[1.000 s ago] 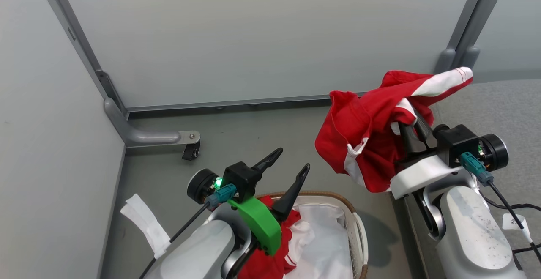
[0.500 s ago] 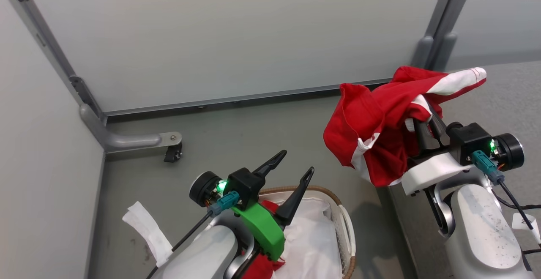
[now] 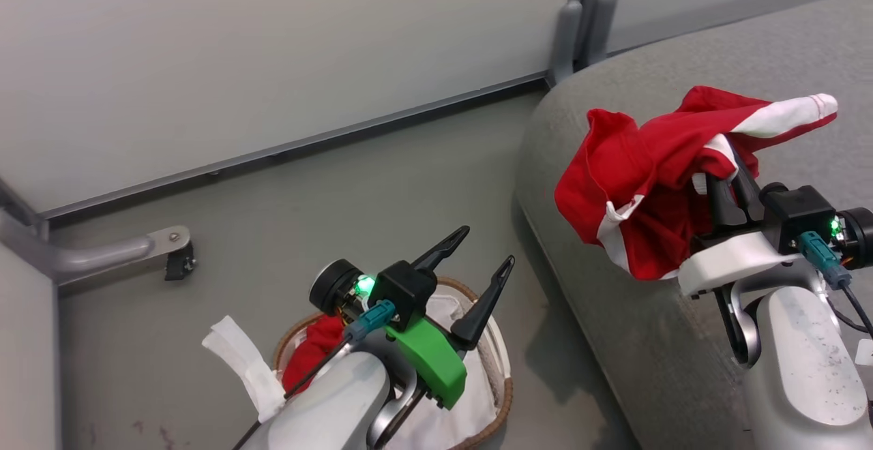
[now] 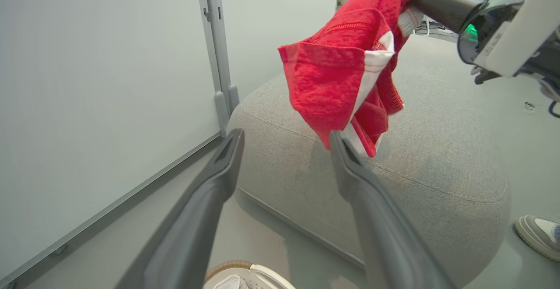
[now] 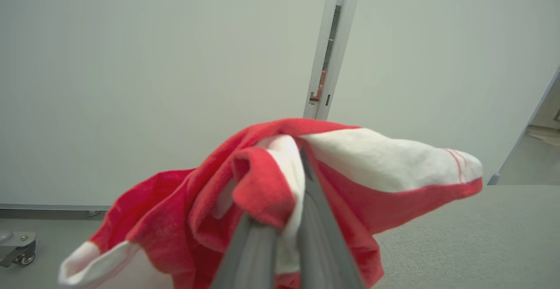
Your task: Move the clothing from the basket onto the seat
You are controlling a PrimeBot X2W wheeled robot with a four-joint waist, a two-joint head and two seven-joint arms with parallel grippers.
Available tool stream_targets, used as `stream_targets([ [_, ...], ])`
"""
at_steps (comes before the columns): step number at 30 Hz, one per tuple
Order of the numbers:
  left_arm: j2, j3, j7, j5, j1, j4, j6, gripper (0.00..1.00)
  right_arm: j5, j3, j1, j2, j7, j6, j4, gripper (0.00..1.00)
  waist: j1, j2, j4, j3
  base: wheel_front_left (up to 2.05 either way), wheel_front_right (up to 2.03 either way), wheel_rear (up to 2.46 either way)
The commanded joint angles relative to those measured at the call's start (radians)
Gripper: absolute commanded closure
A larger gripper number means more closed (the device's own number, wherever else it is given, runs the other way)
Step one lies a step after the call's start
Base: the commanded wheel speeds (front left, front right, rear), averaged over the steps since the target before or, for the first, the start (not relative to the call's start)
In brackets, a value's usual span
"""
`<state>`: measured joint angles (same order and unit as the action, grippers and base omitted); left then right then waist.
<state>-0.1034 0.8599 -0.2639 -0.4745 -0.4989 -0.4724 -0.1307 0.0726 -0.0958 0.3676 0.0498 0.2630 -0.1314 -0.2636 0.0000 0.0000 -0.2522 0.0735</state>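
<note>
The right jaws are clamped shut on 1 red garment, which hangs bunched above the seat, near its rounded edge and seemingly clear of the fabric. The left jaws stand wide and empty over the basket, where more red cloth lies (beside a white liner). A good drop would carry the garment further in over the seat, lower it until it rests, then part the jaws and draw straight back, so no fold snags and slides to the floor.
</note>
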Motion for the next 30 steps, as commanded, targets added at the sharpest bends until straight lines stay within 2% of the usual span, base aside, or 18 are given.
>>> stream_targets([
  [1,0.001,-0.001,-0.001,0.011,-0.017,0.0,0.0,0.0,0.006,-0.007,0.013,0.003,0.003,0.001,0.007,1.0,0.0,0.0,-0.08,0.062,0.0,0.0,0.0],
  [8,-0.003,0.011,-0.001,0.026,-0.042,0.002,0.0,0.0,-0.001,-0.033,0.025,0.002,0.003,0.001,0.013,1.0,0.0,0.0,-0.11,0.109,0.0,0.0,0.0],
  [15,-0.014,0.029,-0.001,0.036,-0.08,0.003,0.0,0.0,-0.012,-0.098,0.119,0.01,0.003,0.001,0.01,1.0,0.0,0.0,-0.085,0.191,0.0,0.0,0.0],
  [20,-0.021,0.035,-0.001,0.05,-0.12,0.006,0.0,0.0,-0.019,-0.167,0.268,0.073,0.003,0.001,-0.002,1.0,0.0,0.0,-0.043,0.289,0.0,0.0,0.0],
  [23,-0.031,0.033,-0.001,0.066,-0.157,0.006,0.0,0.0,-0.022,-0.225,0.381,0.134,0.003,0.001,-0.03,1.0,0.0,0.0,-0.01,0.37,0.0,0.0,0.0],
  [30,-0.055,0.03,-0.001,0.097,-0.235,0.029,0.0,0.0,0.0,-0.333,0.583,0.267,0.003,0.001,-0.149,1.0,0.0,0.0,0.05,0.522,0.0,0.0,0.0],
])
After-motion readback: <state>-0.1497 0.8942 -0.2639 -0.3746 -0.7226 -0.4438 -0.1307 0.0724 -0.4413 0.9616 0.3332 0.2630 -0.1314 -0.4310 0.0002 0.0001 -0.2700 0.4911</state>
